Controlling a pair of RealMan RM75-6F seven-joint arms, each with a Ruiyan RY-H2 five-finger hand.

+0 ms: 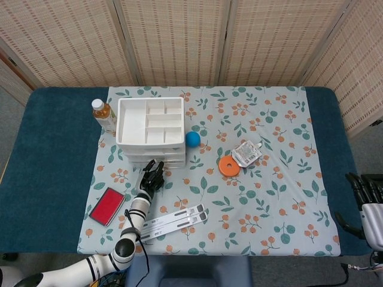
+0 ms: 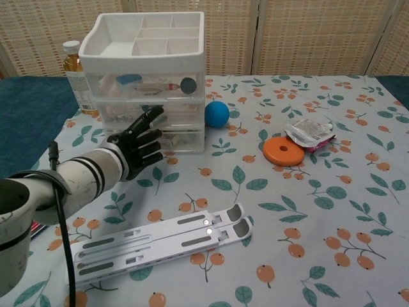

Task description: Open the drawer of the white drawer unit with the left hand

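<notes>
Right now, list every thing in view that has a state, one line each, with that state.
white drawer unit: all drawers shut, top tray open to view.
left hand: fingers spread, in front of the lower drawers, holding nothing.
right hand: at the table's right edge, fingers apart, holding nothing.
bottle: upright, capped.
laptop stand: folded flat.
snack packet: lying flat; sealed or not, cannot tell.
</notes>
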